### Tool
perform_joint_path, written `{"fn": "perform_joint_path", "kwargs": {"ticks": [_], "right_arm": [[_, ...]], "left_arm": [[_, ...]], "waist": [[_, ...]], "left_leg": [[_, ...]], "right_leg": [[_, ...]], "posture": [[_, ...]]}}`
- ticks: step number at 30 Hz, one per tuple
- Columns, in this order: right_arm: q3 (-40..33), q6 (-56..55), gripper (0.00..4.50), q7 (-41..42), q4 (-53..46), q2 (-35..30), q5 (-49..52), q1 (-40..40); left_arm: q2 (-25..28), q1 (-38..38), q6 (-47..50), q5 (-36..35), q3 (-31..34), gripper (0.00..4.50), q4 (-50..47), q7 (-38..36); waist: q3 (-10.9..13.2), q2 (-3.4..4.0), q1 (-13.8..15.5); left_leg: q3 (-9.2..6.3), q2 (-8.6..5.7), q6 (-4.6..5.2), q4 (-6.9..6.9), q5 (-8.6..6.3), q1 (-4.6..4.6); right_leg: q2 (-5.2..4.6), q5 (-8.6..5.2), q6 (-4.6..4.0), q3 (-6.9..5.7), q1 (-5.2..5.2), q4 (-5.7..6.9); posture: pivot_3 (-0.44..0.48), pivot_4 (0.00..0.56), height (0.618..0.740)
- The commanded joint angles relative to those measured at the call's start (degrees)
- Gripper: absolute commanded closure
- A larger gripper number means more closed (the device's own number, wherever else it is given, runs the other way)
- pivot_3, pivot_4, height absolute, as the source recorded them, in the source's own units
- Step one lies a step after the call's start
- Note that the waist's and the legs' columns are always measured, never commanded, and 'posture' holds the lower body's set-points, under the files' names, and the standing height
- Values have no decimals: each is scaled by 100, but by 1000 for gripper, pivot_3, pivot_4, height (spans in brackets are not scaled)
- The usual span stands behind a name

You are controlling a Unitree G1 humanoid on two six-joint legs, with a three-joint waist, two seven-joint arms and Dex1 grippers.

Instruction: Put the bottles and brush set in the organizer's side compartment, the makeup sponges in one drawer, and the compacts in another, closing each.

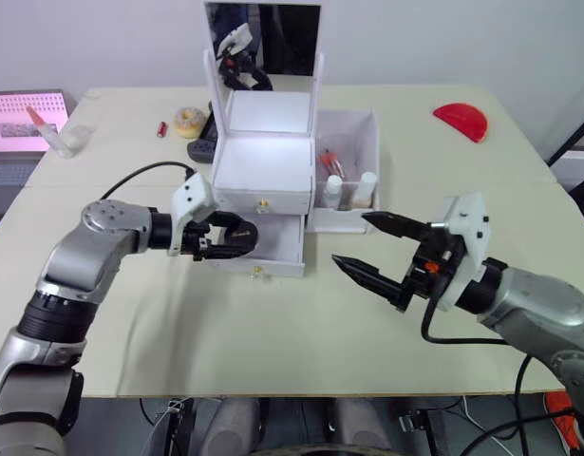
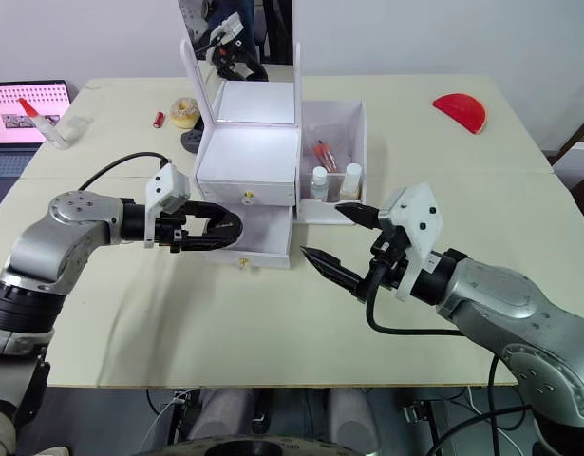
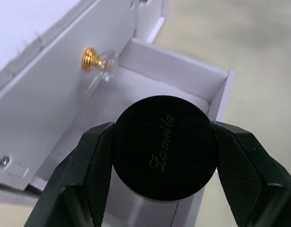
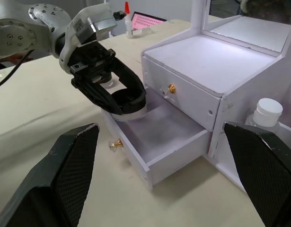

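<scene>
- While the left gripper [image 1: 236, 236] hovers over the pulled-out lower drawer [image 1: 273, 249] of the organizer [image 1: 263, 161], its fingers [image 3: 93, 165] are clenched on the rim of a round black compact [image 3: 165, 146], lid up, above the drawer's near left corner.
- The step in hand looks like stowing the compacts: this one is held over the drawer but not yet set down inside.
- The upper drawer [image 1: 263, 201] sits flush with its gold knob [image 3: 90, 58] showing, so it appears closed.
- Two white-capped bottles [image 1: 351, 188] and the brush set [image 1: 329, 163] already stand in the side compartment [image 1: 348, 214] just right of the drawers.
- The right gripper [image 1: 385, 249] waits above the table [image 1: 273, 342] in front of the side compartment, fingers spread wide and holding nothing.
- Next, I judge, the left arm needs to lower the compact onto the drawer floor, clear of the front wall, release it, and pull back.
- The drawer then needs the other compact put in before a push on its front.
</scene>
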Motion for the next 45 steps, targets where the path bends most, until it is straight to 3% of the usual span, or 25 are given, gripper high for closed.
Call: {"fn": "perform_joint_path", "kwargs": {"ticks": [1,10,14,22,27,34,40,45], "right_arm": [[-180,-134,0,-57,-196,-3,101,-11],[-177,-132,0,-141,-222,-10,147,19],[-198,-141,0,-180,-239,-21,167,60],[-239,-149,0,-200,-228,-59,209,71],[-488,-167,0,-128,-165,-130,166,218],[-2349,-402,0,935,257,-243,-276,2025],[-3521,-1047,0,1991,860,232,-1134,3713],[-4249,-1601,0,2612,1657,642,-1642,4539]], "left_arm": [[-5,-75,-116,62,62,1887,-96,-53],[-137,14,-170,170,95,1887,-27,38],[-178,-4,-142,202,131,19,-23,99],[28,-28,112,41,335,19,-152,-13],[462,285,420,-548,1053,19,-218,-335],[1307,1322,-91,-352,2423,19,791,-193],[1376,2140,-1469,124,3370,19,2418,380],[1432,2549,-2604,314,3938,19,3844,834]], "waist": [[0,0,0],[0,0,6],[0,0,14],[0,0,9],[0,0,-19],[-1,0,15],[-3,-3,32],[-5,-7,29]], "left_leg": [[0,0,0,0,0,0],[0,0,0,2,0,0],[0,0,0,4,0,0],[0,0,0,5,0,0],[0,1,0,5,0,1],[2,2,1,3,0,5],[3,3,1,-4,-1,40],[7,4,0,-30,-3,79]], "right_leg": [[0,0,0,0,0,0],[0,0,0,0,0,2],[0,0,0,0,0,5],[2,0,0,0,0,7],[3,0,1,0,-2,9],[2,0,0,2,2,10],[-1,-1,1,3,37,5],[-23,-2,-2,18,66,-8]], "posture": [[0,150,740],[0,150,740],[0,150,740],[0,150,740],[0,150,740],[0,150,740],[0,150,740],[0,150,740]]}}
